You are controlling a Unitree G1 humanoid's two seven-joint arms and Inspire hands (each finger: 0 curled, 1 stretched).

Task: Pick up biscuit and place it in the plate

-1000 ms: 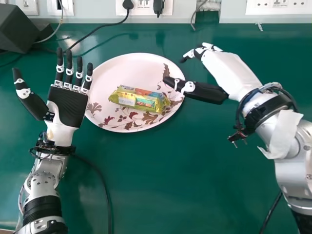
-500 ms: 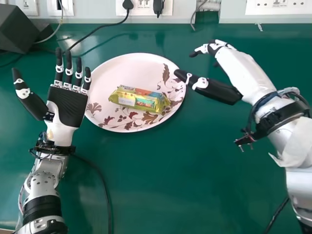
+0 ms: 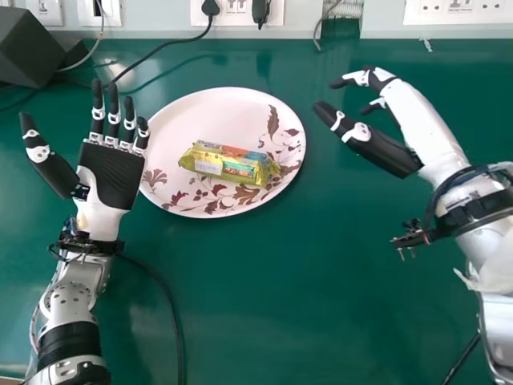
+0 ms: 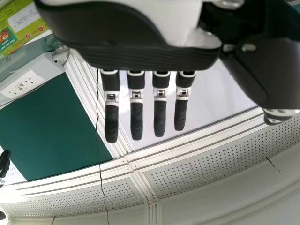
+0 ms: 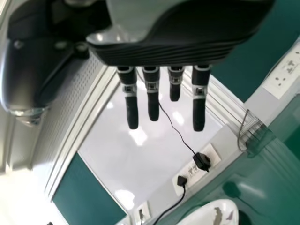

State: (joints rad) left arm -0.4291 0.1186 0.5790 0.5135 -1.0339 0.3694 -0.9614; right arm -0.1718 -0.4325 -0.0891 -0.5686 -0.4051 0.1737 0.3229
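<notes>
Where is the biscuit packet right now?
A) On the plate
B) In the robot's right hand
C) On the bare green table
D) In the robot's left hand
A: the biscuit packet lies on the plate, with the right hand off to one side, holding nothing.

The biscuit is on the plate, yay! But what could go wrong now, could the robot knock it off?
It might. The left hand is open right by the edge of the plate, so a sideways move could nudge the plate. The right hand is beside the plate; reaching across low might bump the biscuit. And the black cable beside the left arm could perhaps snag if that arm moves.
</notes>
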